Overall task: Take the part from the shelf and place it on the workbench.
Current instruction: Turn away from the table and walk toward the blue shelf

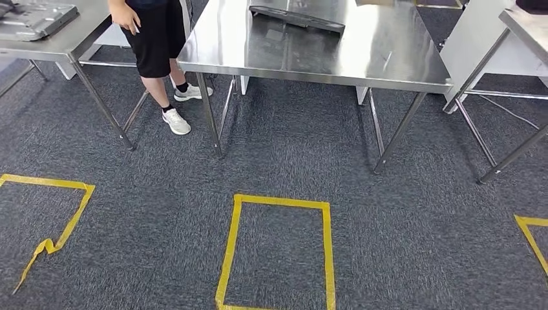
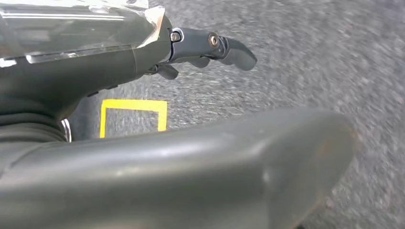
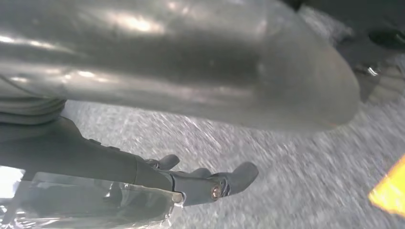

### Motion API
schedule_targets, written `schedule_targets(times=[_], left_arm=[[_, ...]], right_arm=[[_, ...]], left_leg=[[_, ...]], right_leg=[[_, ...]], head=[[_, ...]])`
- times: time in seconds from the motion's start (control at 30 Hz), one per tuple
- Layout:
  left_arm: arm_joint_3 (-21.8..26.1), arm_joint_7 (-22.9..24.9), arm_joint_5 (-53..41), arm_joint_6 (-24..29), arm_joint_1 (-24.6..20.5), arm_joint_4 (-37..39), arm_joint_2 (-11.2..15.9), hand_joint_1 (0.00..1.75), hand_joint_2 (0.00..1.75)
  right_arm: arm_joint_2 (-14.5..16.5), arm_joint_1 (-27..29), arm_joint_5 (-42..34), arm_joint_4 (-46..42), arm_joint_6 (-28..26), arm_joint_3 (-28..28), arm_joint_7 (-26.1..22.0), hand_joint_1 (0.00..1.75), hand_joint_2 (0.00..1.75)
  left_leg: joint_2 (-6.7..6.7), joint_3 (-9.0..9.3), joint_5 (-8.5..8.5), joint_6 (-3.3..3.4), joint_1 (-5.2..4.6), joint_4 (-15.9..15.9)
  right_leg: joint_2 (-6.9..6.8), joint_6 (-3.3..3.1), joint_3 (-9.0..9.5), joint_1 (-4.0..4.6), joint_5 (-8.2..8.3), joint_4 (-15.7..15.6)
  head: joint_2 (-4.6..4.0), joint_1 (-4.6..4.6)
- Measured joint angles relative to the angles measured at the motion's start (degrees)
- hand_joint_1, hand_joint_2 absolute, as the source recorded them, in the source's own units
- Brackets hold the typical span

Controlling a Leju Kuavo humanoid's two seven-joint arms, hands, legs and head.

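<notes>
A flat dark grey metal part [image 1: 297, 16] lies on the far middle of the steel workbench [image 1: 388, 61] ahead of me. A second grey metal part [image 1: 35, 19] rests on the steel table [image 1: 64, 42] at the far left. My left hand [image 2: 110, 62] hangs over the carpet, its fingers [image 2: 224, 47] stretched out and its thumb [image 2: 200, 171] apart from them, with nothing in it. My right hand [image 3: 95, 162] hangs the same way, fingers [image 3: 229, 179] extended and holding nothing.
A person [image 1: 155, 39] in black shorts and white shoes stands between the left table and the workbench. Another steel table [image 1: 526, 29] stands at the far right. Yellow tape rectangles [image 1: 279, 252] mark the grey carpet in front of me.
</notes>
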Motion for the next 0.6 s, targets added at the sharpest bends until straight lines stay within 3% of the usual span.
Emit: schedule_targets(times=[0.07,0.1,0.13,0.17,0.2,0.23,0.27,0.33,0.37,0.43,0.47,0.5,0.57,0.6], left_arm=[[0.01,0.00,0.00,0.00,-0.01,-0.01,0.04,0.00,0.00],[0.01,0.00,0.00,0.00,0.00,-0.01,0.04,0.00,0.00],[0.01,0.00,0.00,0.00,0.02,-0.01,0.04,0.00,0.00],[0.01,-0.01,0.01,0.00,0.03,-0.01,0.04,0.00,0.00],[0.01,-0.07,0.02,0.01,0.05,-0.01,0.03,0.00,0.00],[0.00,-0.16,0.01,0.08,0.05,-0.01,0.03,0.00,0.00],[-0.02,-0.26,-0.01,0.16,0.05,-0.01,0.00,0.00,0.00],[-0.06,-0.46,-0.02,0.47,-0.01,-0.01,-0.09,0.00,0.00],[-0.08,-0.51,0.04,0.64,-0.04,-0.01,-0.14,0.00,0.00],[-0.08,-0.53,0.20,0.99,0.01,-0.01,-0.18,0.00,0.00],[-0.08,-0.50,0.25,1.11,0.13,-0.01,-0.18,0.00,0.00],[-0.06,-0.46,0.29,1.21,0.28,-0.01,-0.19,0.00,0.00],[-0.03,-0.39,0.35,1.34,0.46,-0.01,-0.20,0.00,0.00],[-0.01,-0.37,0.37,1.38,0.50,-0.01,-0.21,0.00,0.00]], right_arm=[[0.11,0.13,0.02,0.02,-0.05,0.01,0.02,0.00,0.00],[0.11,0.15,0.02,0.02,-0.08,0.01,0.02,0.00,0.00],[0.09,0.13,0.04,0.02,-0.09,0.01,0.02,0.00,0.00],[0.08,0.13,0.11,0.02,-0.10,0.00,0.03,0.00,0.00],[0.07,0.11,0.21,0.02,-0.11,0.00,0.03,0.00,0.00],[0.07,0.06,0.37,0.02,-0.14,0.00,0.04,0.00,0.44],[0.07,-0.04,0.57,0.02,-0.18,0.00,0.05,0.00,0.87],[0.05,-0.28,1.24,0.02,-0.50,0.06,0.28,0.00,1.75],[0.08,-0.36,1.59,0.02,-0.68,0.12,0.47,0.00,1.75],[0.15,-0.35,2.11,0.04,-0.92,0.26,0.83,0.00,1.75],[0.18,-0.32,2.21,0.07,-0.96,0.29,0.95,0.00,1.75],[0.18,-0.29,2.27,0.10,-0.98,0.31,1.02,0.00,1.75],[0.21,-0.26,2.36,0.13,-1.03,0.34,1.08,0.00,1.75],[0.24,-0.22,2.39,0.13,-1.05,0.37,1.08,0.00,1.75]], left_leg=[[0.17,-2.03,1.61,0.48,-0.17,0.05],[0.26,-3.15,2.48,0.47,-0.26,0.10],[0.36,-4.22,3.36,0.42,-0.33,0.17],[0.47,-5.28,4.24,0.33,-0.36,0.26],[0.53,-6.30,5.04,0.19,-0.38,0.34],[0.56,-7.14,5.77,-0.01,-0.37,0.41],[0.52,-7.83,6.38,-0.25,-0.40,0.46],[0.29,-8.50,7.62,-1.00,-0.57,0.44],[0.13,-8.61,8.26,-1.39,-0.63,0.32],[-0.17,-8.90,9.13,-2.05,-0.52,0.16],[-0.26,-9.32,8.28,-2.30,-0.37,0.75],[-0.32,-10.03,6.28,-2.56,-0.24,2.42],[-0.31,-12.22,0.79,-3.10,-0.06,8.91],[-0.33,-13.23,-0.95,-3.37,-0.02,12.72]], right_leg=[[0.17,-0.58,-1.59,-0.13,-5.53,6.41],[0.21,-0.38,-1.95,-0.13,-7.03,9.84],[0.25,0.13,-1.66,-0.12,-7.18,12.33],[0.27,0.86,-0.63,-0.12,-6.15,13.31],[0.28,1.54,1.34,-0.12,-4.50,12.36],[0.30,1.84,4.23,-0.11,-3.28,9.43],[0.33,1.69,7.77,-0.05,-3.05,5.40],[0.57,0.34,14.11,0.45,-5.38,-3.97],[0.59,-0.31,15.66,0.74,-6.44,-6.61],[0.18,-1.24,15.75,0.62,-6.44,-7.95],[-0.20,-1.76,15.38,0.36,-5.96,-7.90],[-0.64,-2.30,14.95,0.11,-5.41,-7.93],[-1.56,-3.06,13.99,0.09,-4.52,-7.91],[-2.07,-3.15,13.53,0.17,-4.16,-7.86]], head=[[0.00,0.27],[0.00,0.28],[0.00,0.29],[0.00,0.27],[0.00,0.28],[0.00,0.29],[0.00,0.29],[0.00,0.19],[0.00,0.14],[0.00,-0.01],[0.00,-0.08],[0.00,-0.23],[0.00,-0.46],[0.00,-0.52]])
